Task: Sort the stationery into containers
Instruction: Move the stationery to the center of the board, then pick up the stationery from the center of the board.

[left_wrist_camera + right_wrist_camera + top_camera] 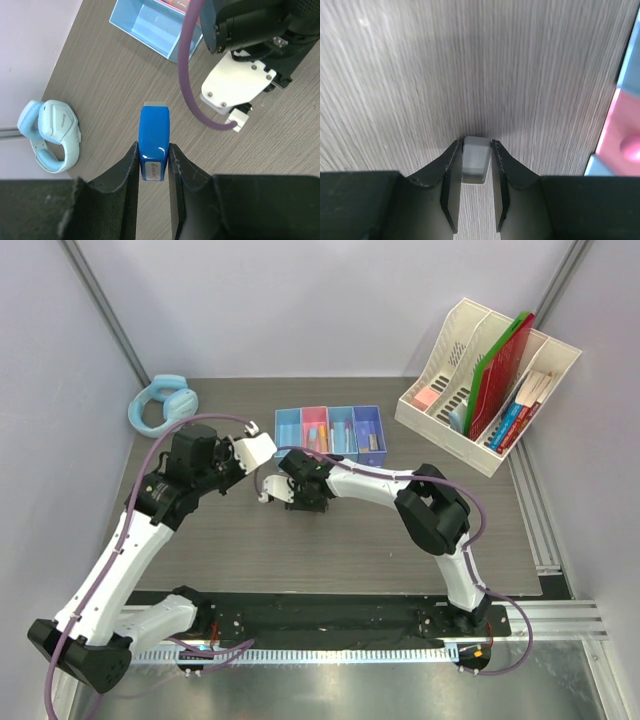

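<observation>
- The table (250, 560) is dark wood grain, with both arms reaching from its six o'clock edge toward the middle.
- The cream file organiser (445, 340) stands at about two o'clock on the table and holds red and green folders.
- The containers (287, 420) are four joined bins in a row, blue, pink, blue and purple, at twelve o'clock. Small items lie in the pink, second blue and purple ones.
- The light blue headphones (160, 405) lie at ten o'clock, well apart from the bins.
- The left gripper (154, 150) is narrowly parted and pinches the blue block on both long sides, held above the tabletop.
- The right gripper (476, 147) is likewise narrowly parted, pinching the grey eraser. Whether it rests on the wood cannot be told.
- The blue block (154, 140) points out past the fingertips, with the first blue bin at twelve o'clock of it in the left wrist view.
- The grey eraser (476, 160) sits between the fingertips, with the pink bin's edge at three o'clock.
</observation>
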`<state>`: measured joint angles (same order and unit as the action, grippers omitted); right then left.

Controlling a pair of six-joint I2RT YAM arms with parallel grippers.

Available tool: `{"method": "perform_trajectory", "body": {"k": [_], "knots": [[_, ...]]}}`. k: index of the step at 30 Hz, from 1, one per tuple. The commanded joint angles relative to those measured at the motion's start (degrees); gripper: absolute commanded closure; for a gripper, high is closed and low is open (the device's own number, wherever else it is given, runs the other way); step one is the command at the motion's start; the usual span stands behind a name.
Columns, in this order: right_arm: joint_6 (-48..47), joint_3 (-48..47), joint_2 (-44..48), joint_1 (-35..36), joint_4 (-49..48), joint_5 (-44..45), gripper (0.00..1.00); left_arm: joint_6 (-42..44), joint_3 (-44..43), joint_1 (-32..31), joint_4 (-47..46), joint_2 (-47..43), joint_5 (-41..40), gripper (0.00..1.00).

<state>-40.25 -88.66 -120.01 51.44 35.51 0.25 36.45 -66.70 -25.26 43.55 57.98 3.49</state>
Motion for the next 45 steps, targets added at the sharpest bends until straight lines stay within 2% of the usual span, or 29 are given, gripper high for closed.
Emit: {"method": "perform_trajectory", "body": {"k": [1,3,4,6,7,11,15,19,25,28,29,31,37,41,45], "knots": [[-0.44,-1.60,-3.04,2.00,0.18,-2.01,0.86,-0.41,-0.63,0.91,-0.48,-0.85,0.82,1.00],[-0.36,-1.69,-2.87,2.17,0.18,-1.83,0.77,-0.50,-0.71,0.91,-0.66,-0.58,1.08,1.00],[-0.44,-1.60,-2.69,2.17,0.09,-1.22,0.58,-0.59,-0.72,0.91,-0.75,-0.58,1.08,1.00],[-0.27,-0.73,-1.29,2.17,-0.61,-0.96,0.47,-0.67,-0.63,1.00,-0.92,-0.67,1.00,1.00],[0.08,-0.46,-0.67,2.17,-0.96,-0.95,0.38,-0.59,-0.54,1.00,-0.84,-0.67,1.00,1.00],[1.49,0.86,2.75,2.17,-3.16,1.40,0.24,-0.50,-0.10,1.00,-1.54,-0.67,0.91,1.00],[2.10,2.96,7.05,2.00,-3.78,5.19,0.19,1.42,0.34,1.09,-1.89,-0.58,0.91,1.00],[3.24,8.49,16.70,0.95,-4.21,7.48,0.17,4.07,-0.45,1.88,-2.07,1.69,3.10,1.00],[3.86,19.04,31.56,-1.95,-4.65,10.91,0.16,9.06,-4.40,1.96,-0.05,6.79,11.18,1.00],[4.13,22.65,39.13,-7.74,-4.57,9.69,0.15,11.97,-9.40,0.30,4.50,12.58,11.99,1.00],[3.52,24.22,42.19,-9.59,-4.66,9.33,0.14,14.77,-11.77,-2.05,5.48,16.34,10.68,1.00],[3.34,26.86,46.24,-18.17,-4.66,7.41,0.11,20.03,-15.28,-6.88,8.03,22.66,4.19,1.00],[5.26,34.42,50.74,-27.87,-6.41,1.96,0.03,28.49,-23.91,-15.60,11.82,34.90,-1.11,1.00],[7.73,39.87,54.16,-37.17,-9.04,-3.58,0.00,32.54,-29.97,-20.08,15.77,43.95,-2.16,1.00],[10.71,42.17,56.55,-43.17,-11.42,-5.79,0.00,38.34,-28.67,-22.82,16.22,47.84,-6.55,1.00]]}}
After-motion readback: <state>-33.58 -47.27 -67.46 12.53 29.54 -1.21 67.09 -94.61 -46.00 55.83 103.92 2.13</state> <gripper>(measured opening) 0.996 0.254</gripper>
